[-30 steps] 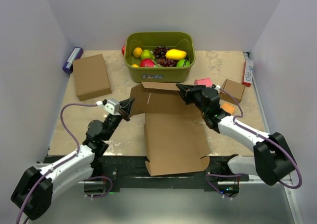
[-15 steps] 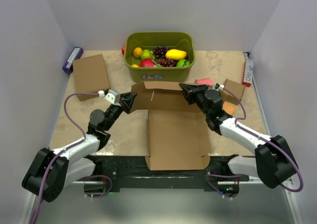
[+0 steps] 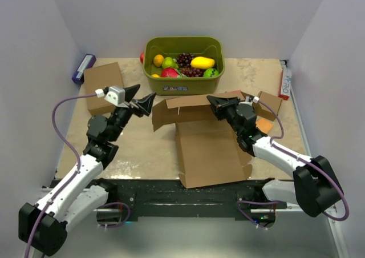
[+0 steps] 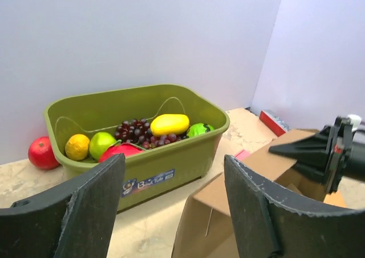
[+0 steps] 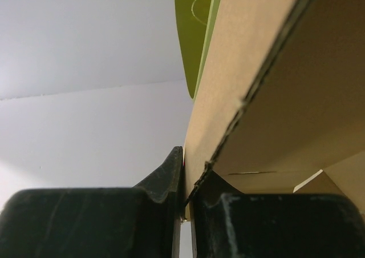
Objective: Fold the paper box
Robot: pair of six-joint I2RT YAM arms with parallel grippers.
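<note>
- The tabletop gives the paper box nothing to brace against. The box lies below and between the two claws, base panel flat and rear flap raised. A pull from one side alone could slide or swing the whole sheet instead of creasing it.
- The right claw is clenched on the cardboard edge near the middle of the raised flap. In the wrist view the hold seems to sit close to the tips, so I judge the flap could slip out and drop flat.
- The green bin stands just beyond both claws. A flap pushed too far away could knock its wall.
- The left claw is released, jaws spread, just outside the flap's free end and apparently not touching it. If it closes off-line, it could miss the edge or crush the corner.
- The small cardboard cube sits just beside the right claw's wrist. A sideways swing could nudge it.
</note>
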